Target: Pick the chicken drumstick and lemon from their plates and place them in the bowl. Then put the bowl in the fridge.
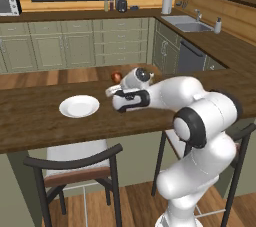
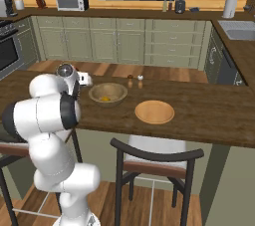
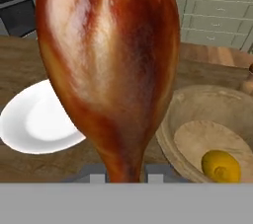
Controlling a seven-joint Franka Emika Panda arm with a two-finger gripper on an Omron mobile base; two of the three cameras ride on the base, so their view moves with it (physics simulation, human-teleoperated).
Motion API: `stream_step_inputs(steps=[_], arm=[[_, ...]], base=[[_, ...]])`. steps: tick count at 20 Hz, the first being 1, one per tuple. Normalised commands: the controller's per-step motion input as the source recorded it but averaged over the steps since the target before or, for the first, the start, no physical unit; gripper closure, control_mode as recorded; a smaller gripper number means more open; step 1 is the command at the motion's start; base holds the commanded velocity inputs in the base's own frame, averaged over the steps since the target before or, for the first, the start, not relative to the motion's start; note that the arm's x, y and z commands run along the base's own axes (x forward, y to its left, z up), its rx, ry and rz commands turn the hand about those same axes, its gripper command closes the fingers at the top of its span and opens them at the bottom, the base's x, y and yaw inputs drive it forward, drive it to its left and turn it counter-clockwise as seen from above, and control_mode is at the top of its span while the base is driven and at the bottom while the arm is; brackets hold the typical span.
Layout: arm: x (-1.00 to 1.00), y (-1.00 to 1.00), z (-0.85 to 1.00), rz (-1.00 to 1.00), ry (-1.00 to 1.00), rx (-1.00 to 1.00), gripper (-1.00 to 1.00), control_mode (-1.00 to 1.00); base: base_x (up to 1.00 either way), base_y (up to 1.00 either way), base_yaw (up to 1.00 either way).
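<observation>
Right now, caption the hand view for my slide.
Claw grips chicken drumstick above counter; lemon sits in wooden bowl.

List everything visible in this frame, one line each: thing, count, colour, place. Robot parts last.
chicken drumstick: 1, reddish-brown, held in the gripper above the counter
lemon: 1, yellow, inside the bowl
bowl: 1, tan wood, on the counter
white plate: 1, glossy white, on the counter
wooden plate: 1, tan, on the counter beside the bowl
shakers: 2, small, behind the bowl
gripper: 1, dark tips, shut on the drumstick
</observation>
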Motion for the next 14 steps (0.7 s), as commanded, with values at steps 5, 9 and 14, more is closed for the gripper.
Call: stream_step_inputs(steps=[5,9,14], arm=[[0.23,-0.51,0.51,-0.06,0.38,-0.2,1.0,-1.0],[0.52,-0.41,0.0,-0.23,0.63,-0.18,1.0,-1.0],[0.23,-0.48,-0.26,-0.26,0.33,0.0,1.0,-1.0]], base=[[0.0,0.0,0.0],[0.0,0.0,0.0],[0.0,0.0,0.0]])
